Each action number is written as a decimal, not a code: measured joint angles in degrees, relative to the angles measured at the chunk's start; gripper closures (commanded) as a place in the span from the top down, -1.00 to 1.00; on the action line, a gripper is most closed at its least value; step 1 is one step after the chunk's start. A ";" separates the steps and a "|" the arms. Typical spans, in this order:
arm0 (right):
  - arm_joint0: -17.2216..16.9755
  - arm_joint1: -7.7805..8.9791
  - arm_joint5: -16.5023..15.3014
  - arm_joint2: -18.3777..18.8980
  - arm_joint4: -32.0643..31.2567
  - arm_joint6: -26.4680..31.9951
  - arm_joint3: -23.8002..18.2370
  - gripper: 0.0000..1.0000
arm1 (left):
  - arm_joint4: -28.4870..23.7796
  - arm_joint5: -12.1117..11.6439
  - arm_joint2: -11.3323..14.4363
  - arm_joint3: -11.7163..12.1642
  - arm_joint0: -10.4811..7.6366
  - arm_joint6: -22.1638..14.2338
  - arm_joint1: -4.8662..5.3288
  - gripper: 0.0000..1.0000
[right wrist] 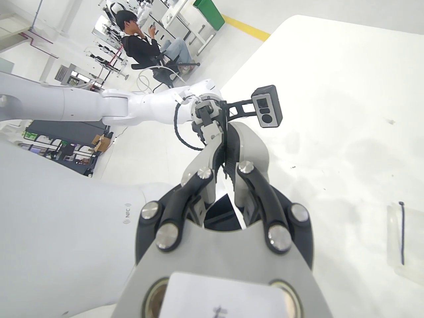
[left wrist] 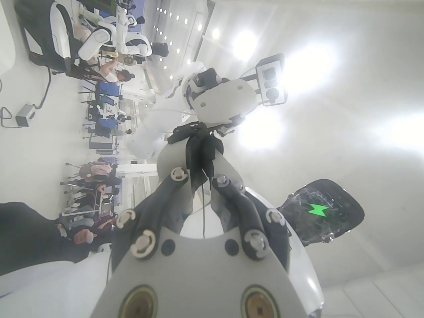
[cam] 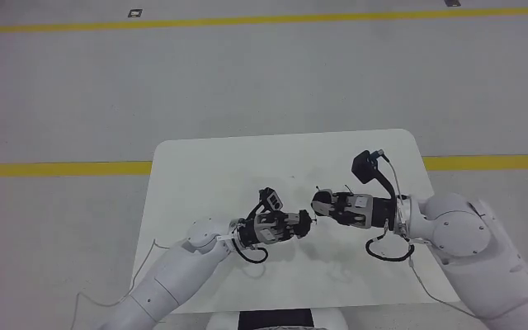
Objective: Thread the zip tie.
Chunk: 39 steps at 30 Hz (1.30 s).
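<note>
Both arms meet above the middle of the white table (cam: 247, 165). My left gripper (cam: 304, 223) and my right gripper (cam: 318, 203) face each other, tips almost touching, with a thin black zip tie (cam: 312, 212) between them. In the left wrist view the left gripper (left wrist: 198, 163) is shut on the tie, whose thin tail (left wrist: 203, 213) hangs back between the fingers. In the right wrist view the right gripper (right wrist: 222, 143) is shut on the black zip tie (right wrist: 227, 124), which runs on toward the left gripper (right wrist: 207, 117) just beyond it.
A second black zip tie (right wrist: 402, 233) lies flat on a clear sheet (right wrist: 410, 259) on the table, off to the side of the right arm. A few small dark specks (right wrist: 391, 121) dot the tabletop. The table's rounded far corner (right wrist: 298, 21) is well away from the grippers.
</note>
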 measured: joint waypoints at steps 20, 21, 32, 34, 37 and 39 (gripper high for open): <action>0.54 0.22 0.00 -0.84 0.15 -0.10 0.38 -1.00 | 0.51 0.08 -0.22 -0.20 0.10 0.28 -0.12 -1.00; 0.53 0.23 0.00 -0.86 0.12 0.01 0.35 -1.00 | 0.46 0.05 -0.18 -0.12 0.03 0.24 -0.15 -1.00; 0.56 0.40 0.00 -1.28 0.00 0.69 0.34 -1.00 | 0.30 -1.42 -0.81 -0.10 0.30 0.40 -0.18 -1.00; 0.57 0.43 0.00 -1.32 0.00 0.71 0.33 -1.00 | 0.27 -1.66 -1.00 -0.15 0.45 0.41 -0.15 -1.00; 0.58 0.47 0.00 -1.35 -0.01 0.70 0.32 -1.00 | 0.23 -2.01 -1.22 -0.26 0.63 0.44 -0.12 -1.00; 0.57 0.50 0.00 -1.36 0.00 0.66 0.31 -1.00 | 0.21 -2.25 -1.38 -0.34 0.76 0.50 -0.11 -1.00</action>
